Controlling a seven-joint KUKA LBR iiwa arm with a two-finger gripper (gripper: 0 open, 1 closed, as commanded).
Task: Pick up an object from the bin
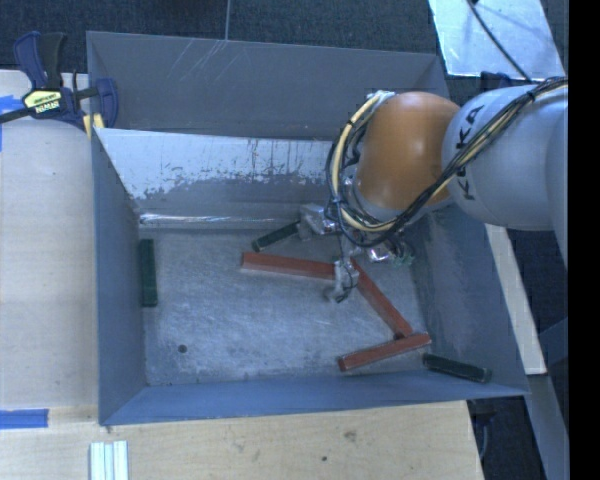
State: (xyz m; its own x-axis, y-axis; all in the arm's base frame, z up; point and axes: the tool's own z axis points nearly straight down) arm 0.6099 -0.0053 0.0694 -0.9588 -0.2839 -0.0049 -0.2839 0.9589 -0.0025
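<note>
Hanging low, somewhat right of the middle of the bin (118, 268), my jaws sit where the level red-brown stick (285, 264) meets the slanted red-brown stick (385, 310); I cannot tell whether they are open or closed. I judge it best to straddle one stick alone, away from the crossing.

Sticks (290, 265) right of centre in bin (115, 298), bar (147, 273) far left.

Robotics lab bench
KUKA arm (510, 168) at frame right over a grey metal bin (230, 88); dark carpet (130, 3) above.
</note>
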